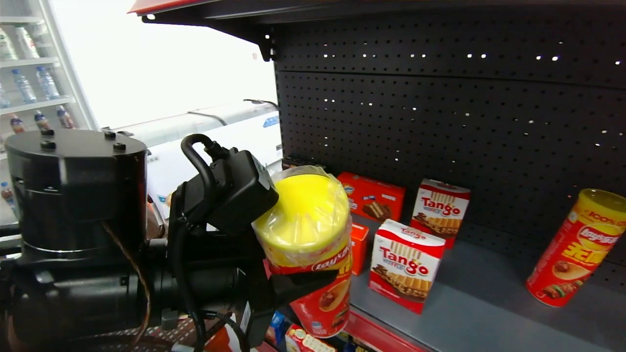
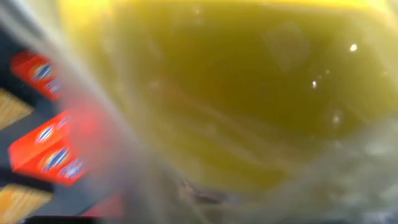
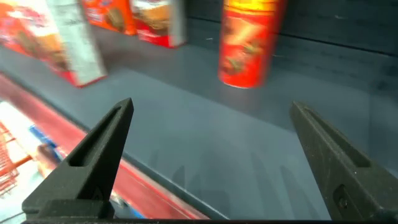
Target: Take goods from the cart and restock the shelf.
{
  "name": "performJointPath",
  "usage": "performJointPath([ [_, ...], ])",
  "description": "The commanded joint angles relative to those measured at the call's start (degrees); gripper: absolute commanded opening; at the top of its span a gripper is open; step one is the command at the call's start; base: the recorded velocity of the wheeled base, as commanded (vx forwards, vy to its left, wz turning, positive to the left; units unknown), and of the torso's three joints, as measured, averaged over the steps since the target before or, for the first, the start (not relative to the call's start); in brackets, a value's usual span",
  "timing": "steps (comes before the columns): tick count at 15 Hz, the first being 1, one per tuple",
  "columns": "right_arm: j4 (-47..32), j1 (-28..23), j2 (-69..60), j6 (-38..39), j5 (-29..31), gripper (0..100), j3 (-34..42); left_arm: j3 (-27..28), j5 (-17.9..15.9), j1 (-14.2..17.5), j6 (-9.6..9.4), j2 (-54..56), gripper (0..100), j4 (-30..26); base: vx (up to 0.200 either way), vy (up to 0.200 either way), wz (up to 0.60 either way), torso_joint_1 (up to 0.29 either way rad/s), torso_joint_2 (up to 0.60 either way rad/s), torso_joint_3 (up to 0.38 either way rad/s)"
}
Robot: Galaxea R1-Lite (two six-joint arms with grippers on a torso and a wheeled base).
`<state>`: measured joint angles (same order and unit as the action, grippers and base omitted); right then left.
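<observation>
Grey shelf (image 1: pixel 479 303) with a black pegboard back (image 1: pixel 440 107); a chest freezer (image 1: pixel 215 127) sits in the bright room behind. Several boxes and a standing can (image 1: pixel 577 247) rest on it (well apart). The left gripper (image 1: pixel 288 288) grasps a yellow-lidded can (image 1: pixel 313 244) before the shelf's left end; the right gripper (image 3: pixel 211 106) gapes wide above the shelf.

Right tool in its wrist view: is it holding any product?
No, the right tool stands open, with bare grey shelf board showing between its two fingers.
</observation>
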<state>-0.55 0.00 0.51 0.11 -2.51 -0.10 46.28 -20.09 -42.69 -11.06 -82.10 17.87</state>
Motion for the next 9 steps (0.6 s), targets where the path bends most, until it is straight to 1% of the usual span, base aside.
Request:
performJointPath([
  [1, -0.1, 0.0, 0.0, 0.0, 0.0, 100, 0.0, -0.5, 0.1, -1.5, -0.02, 1.7, 0, -0.1, 0.0, 0.0, 0.0, 0.0, 0.0, 0.0],
  [3, -0.1, 0.0, 0.0, 0.0, 0.0, 100, 0.0, -1.0, 0.2, -1.5, -0.02, 2.7, 0, -0.1, 0.0, 0.0, 0.0, 0.0, 0.0, 0.0],
  [7, -0.1, 0.0, 0.0, 0.0, 0.0, 100, 0.0, -1.2, 0.2, -0.9, 1.04, 3.2, 0, 0.3, 0.0, 0.0, 0.0, 0.0, 0.0, 0.0],
  [9, -0.1, 0.0, 0.0, 0.0, 0.0, 100, 0.0, -1.2, 0.1, 1.5, 1.04, 3.0, 0, 0.2, 0.0, 0.0, 0.0, 0.0, 0.0, 0.0],
])
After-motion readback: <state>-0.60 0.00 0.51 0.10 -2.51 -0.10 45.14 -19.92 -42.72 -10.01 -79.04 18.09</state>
